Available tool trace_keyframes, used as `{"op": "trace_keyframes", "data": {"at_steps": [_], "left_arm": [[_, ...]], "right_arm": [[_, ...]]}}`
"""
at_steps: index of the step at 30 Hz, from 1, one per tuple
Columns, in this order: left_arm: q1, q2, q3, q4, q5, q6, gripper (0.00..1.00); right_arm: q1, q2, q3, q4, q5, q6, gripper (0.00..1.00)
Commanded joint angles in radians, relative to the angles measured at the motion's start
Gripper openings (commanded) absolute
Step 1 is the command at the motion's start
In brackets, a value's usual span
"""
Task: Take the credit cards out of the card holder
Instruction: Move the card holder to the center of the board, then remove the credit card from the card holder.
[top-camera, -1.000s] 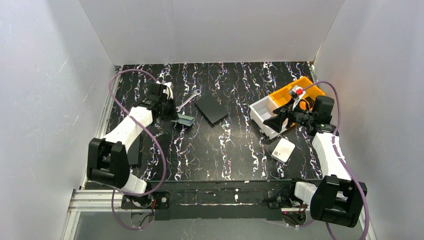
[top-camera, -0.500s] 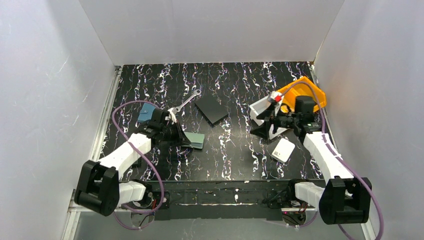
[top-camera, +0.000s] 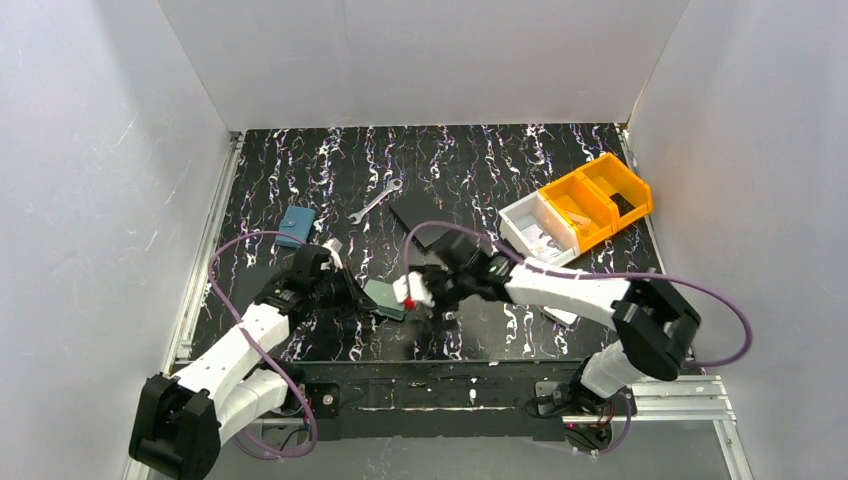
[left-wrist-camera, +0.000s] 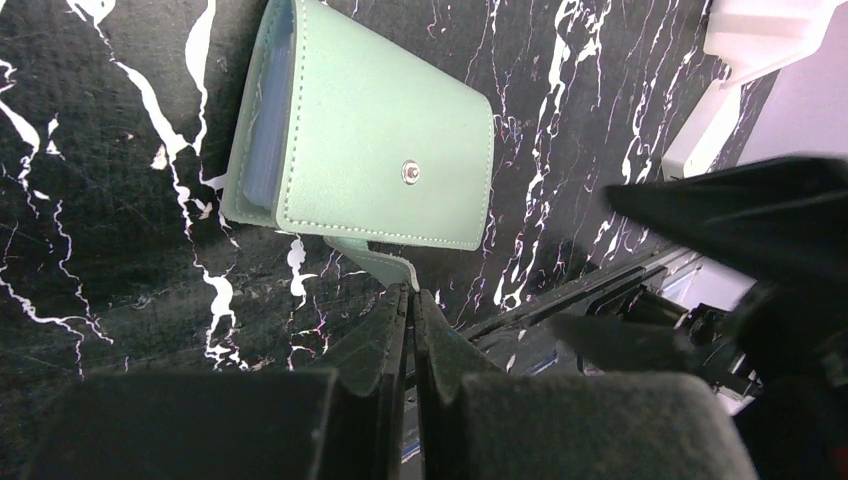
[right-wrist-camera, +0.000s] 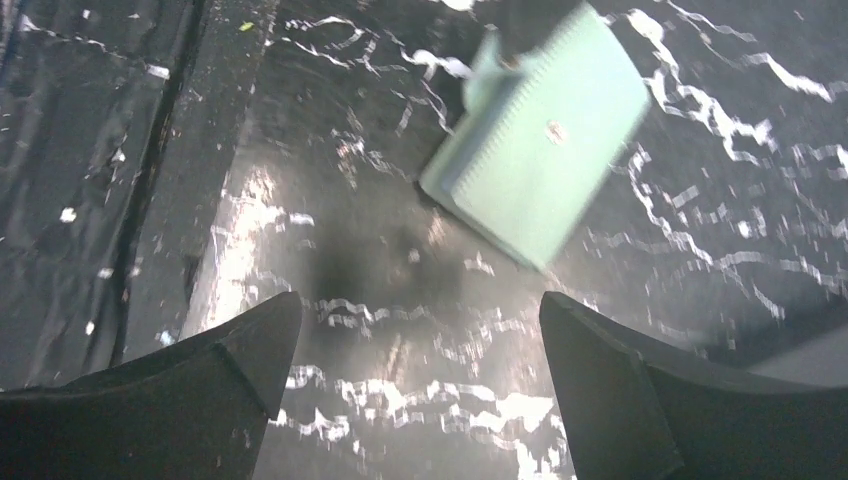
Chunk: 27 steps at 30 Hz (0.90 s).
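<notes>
While left end effector (left-wrist-camera: 410, 296) clamps card holder (left-wrist-camera: 390, 150) by its floppy flap, right end effector (right-wrist-camera: 420, 302) gapes; cards hidden, likely stiff, slick: pinch an edge.

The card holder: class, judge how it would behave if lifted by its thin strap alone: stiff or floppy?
Probably floppy: the card holder looks stitched and soft, and the left gripper pinches only its strap, so the body would likely dangle. Unsnapped, it may gape open.
</notes>
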<state>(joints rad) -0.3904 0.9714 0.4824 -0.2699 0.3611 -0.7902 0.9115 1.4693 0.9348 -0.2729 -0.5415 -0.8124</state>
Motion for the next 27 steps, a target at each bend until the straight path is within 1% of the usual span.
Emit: {"op": "trace_keyframes", "data": {"at_steps": [1, 5, 7, 10, 13, 15, 17, 20, 22, 24, 25, 27], "left_arm": [[-0.004, -0.049, -0.022, -0.028, -0.011, -0.036, 0.00], [-0.005, -0.074, -0.043, -0.029, -0.007, -0.042, 0.00], [-0.006, -0.082, -0.047, -0.035, -0.006, -0.043, 0.00], [-0.005, -0.099, -0.047, -0.046, -0.006, -0.043, 0.00], [-0.006, -0.108, -0.044, -0.059, -0.007, -0.036, 0.00], [-0.006, -0.103, -0.041, -0.059, -0.005, -0.034, 0.00], [-0.005, -0.098, -0.038, -0.061, 0.000, -0.031, 0.00], [-0.006, -0.095, -0.030, -0.066, 0.000, -0.027, 0.00], [-0.004, -0.099, -0.028, -0.069, -0.001, -0.027, 0.00], [-0.006, -0.105, -0.025, -0.076, -0.003, -0.024, 0.00], [-0.007, -0.108, -0.023, -0.080, -0.004, -0.022, 0.00], [-0.005, -0.117, -0.017, -0.088, -0.003, -0.016, 0.00]], "right_arm": [[0.167, 0.075, 0.041, 0.175, 0.286, -0.016, 0.98], [0.264, 0.131, 0.041, 0.292, 0.422, 0.050, 0.98], [0.289, 0.160, 0.047, 0.344, 0.464, 0.087, 0.95], [0.304, 0.203, 0.059, 0.380, 0.525, 0.112, 0.89], [0.305, 0.214, 0.054, 0.407, 0.574, 0.133, 0.79], [0.305, 0.215, 0.044, 0.428, 0.587, 0.141, 0.71], [0.305, 0.216, 0.037, 0.440, 0.599, 0.143, 0.59], [0.305, 0.219, 0.031, 0.447, 0.625, 0.149, 0.37], [0.305, 0.208, 0.018, 0.457, 0.642, 0.158, 0.20], [0.297, 0.180, -0.001, 0.467, 0.646, 0.184, 0.07], [0.285, 0.164, -0.008, 0.464, 0.636, 0.207, 0.02], [0.239, 0.121, -0.016, 0.445, 0.590, 0.271, 0.01]]}}
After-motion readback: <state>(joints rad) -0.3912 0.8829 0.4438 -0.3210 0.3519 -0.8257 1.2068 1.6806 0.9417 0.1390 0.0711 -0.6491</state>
